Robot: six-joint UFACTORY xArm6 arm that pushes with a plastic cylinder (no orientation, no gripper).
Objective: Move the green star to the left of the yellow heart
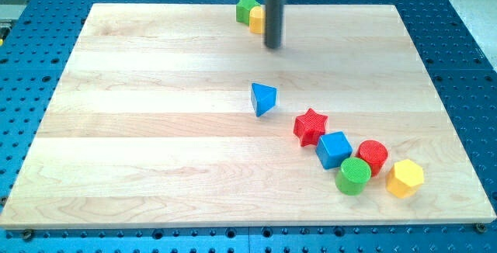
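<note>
The green star (pixel 246 8) sits at the view's top edge of the wooden board, touching the left side of the yellow heart (pixel 257 20). The heart is partly hidden behind my rod. My tip (pixel 272 46) rests on the board just below and to the right of the yellow heart, close to it.
A blue triangle (pixel 263 98) lies mid-board. Lower right holds a cluster: red star (pixel 311 126), blue cube (pixel 334 150), red cylinder (pixel 373 156), green cylinder (pixel 353 175), yellow hexagon (pixel 404 178). The wooden board (pixel 140 129) lies on a blue perforated table.
</note>
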